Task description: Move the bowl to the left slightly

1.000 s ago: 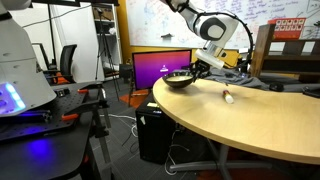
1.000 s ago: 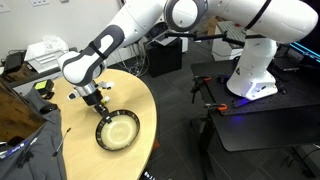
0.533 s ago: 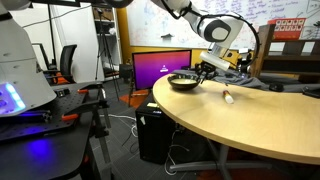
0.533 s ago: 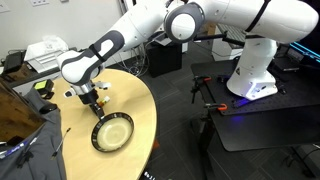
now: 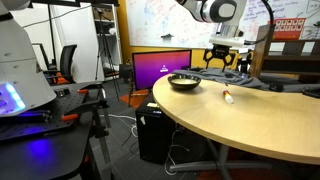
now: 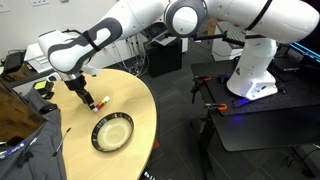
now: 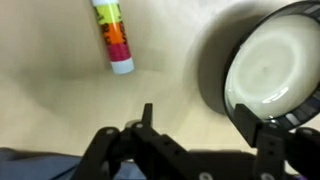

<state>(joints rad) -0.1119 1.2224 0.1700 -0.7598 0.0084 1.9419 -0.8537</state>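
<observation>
End effector spread, clear of bowl

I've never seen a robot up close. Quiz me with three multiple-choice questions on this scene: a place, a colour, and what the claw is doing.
1. Where is the shallow round dark brown-black bowl? A on the floor; B on the light wooden table, near its curved edge; C on a chair.
2. The computer screen behind it glows: A purple; B green; C white.
3. The gripper is: A shut on the bowl; B open and empty; C gripping a pen.
Answers: 1 B, it rests on the tabletop by the edge; 2 A, the screen is purple; 3 B, the wrist view shows fingers apart with nothing between.
</observation>
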